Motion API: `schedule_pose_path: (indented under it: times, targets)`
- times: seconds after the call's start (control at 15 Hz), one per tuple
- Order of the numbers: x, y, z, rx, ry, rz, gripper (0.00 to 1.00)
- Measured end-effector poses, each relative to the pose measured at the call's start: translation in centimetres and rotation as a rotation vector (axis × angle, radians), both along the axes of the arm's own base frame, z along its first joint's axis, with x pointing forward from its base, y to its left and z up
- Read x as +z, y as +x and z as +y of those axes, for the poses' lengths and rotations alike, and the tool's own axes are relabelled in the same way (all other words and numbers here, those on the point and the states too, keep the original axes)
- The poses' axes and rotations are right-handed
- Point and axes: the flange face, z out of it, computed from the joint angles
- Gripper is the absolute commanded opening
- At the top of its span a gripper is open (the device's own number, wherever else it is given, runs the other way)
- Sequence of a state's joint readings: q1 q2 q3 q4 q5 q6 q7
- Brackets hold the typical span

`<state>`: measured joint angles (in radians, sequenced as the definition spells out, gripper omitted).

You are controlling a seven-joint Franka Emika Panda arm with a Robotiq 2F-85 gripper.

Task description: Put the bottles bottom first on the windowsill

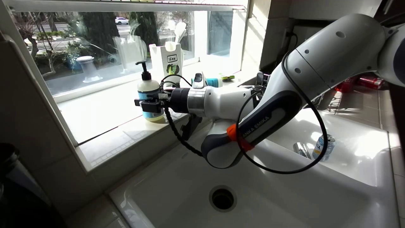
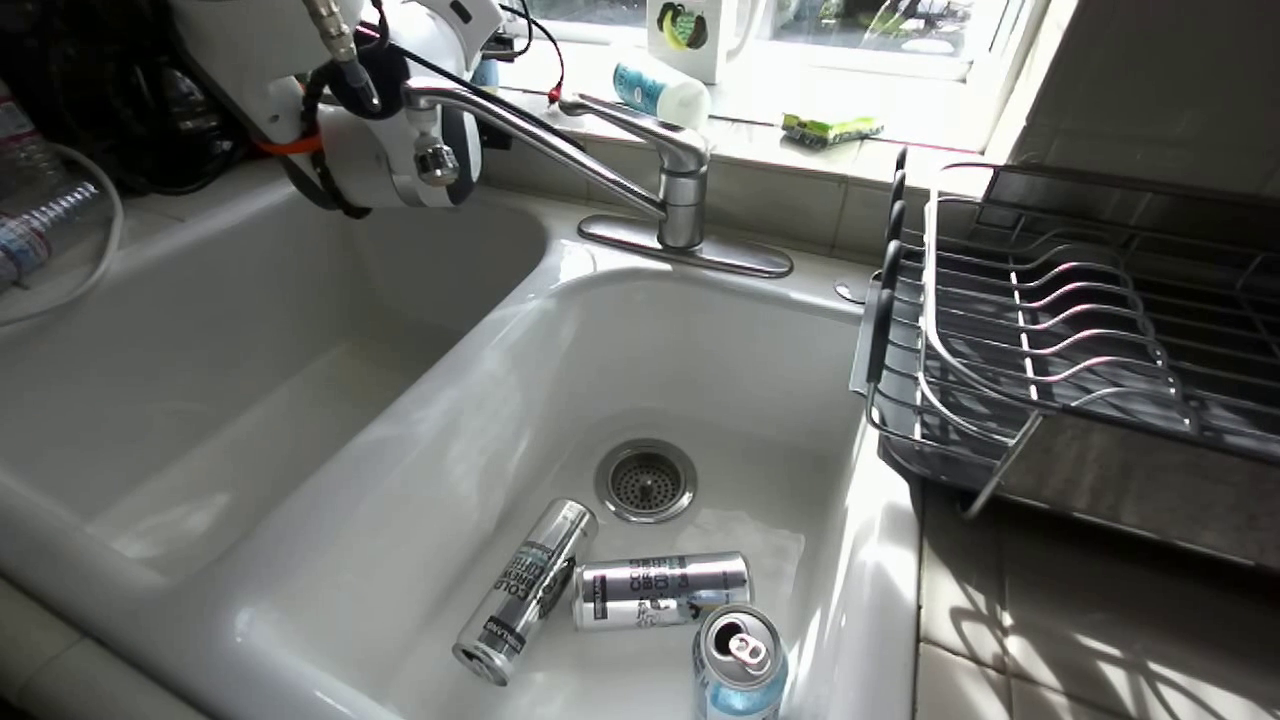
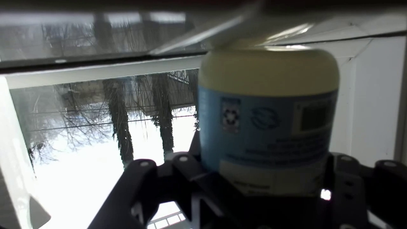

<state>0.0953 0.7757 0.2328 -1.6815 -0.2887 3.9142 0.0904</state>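
Observation:
The pale blue bottle (image 1: 151,95) with the black pump head stands upright, base down, on the windowsill (image 1: 91,115) near the window. My gripper (image 1: 144,104) reaches it from the side, its fingers around the bottle's middle. Upside down in the wrist view, the bottle (image 3: 267,127) fills the space between the dark fingers (image 3: 187,165), and the jaws are opening around it. A slimmer bottle (image 2: 645,90) with a bright blue label lies on its side on the sill behind the faucet; its cap is not discernible.
A white container (image 1: 172,61) with a green picture stands on the sill behind my wrist, and a green packet (image 2: 830,130) lies further along. The faucet (image 2: 683,195), white sink (image 2: 490,330) and dish rack (image 2: 1050,320) are below. Cans (image 2: 525,590) lie in the basin.

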Motion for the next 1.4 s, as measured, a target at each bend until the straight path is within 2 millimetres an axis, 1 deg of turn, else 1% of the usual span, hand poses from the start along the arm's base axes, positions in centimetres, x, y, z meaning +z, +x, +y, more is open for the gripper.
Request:
schedule_pose_path:
  times: [0.2, 0.33, 0.67, 1.0, 1.4]
  targets:
    - [-0.1, -0.1, 0.2, -0.004, -0.014, 0.018, 1.00]
    - [0.4, -0.3, 0.4, -0.014, -0.031, 0.029, 1.00]
    - [2.4, -0.9, 1.3, -0.035, -0.089, 0.088, 1.00]
    - [4.4, -1.7, 1.2, -0.066, -0.158, 0.221, 1.00]
    - [7.3, -3.1, 1.4, -0.076, -0.232, 0.325, 1.00]
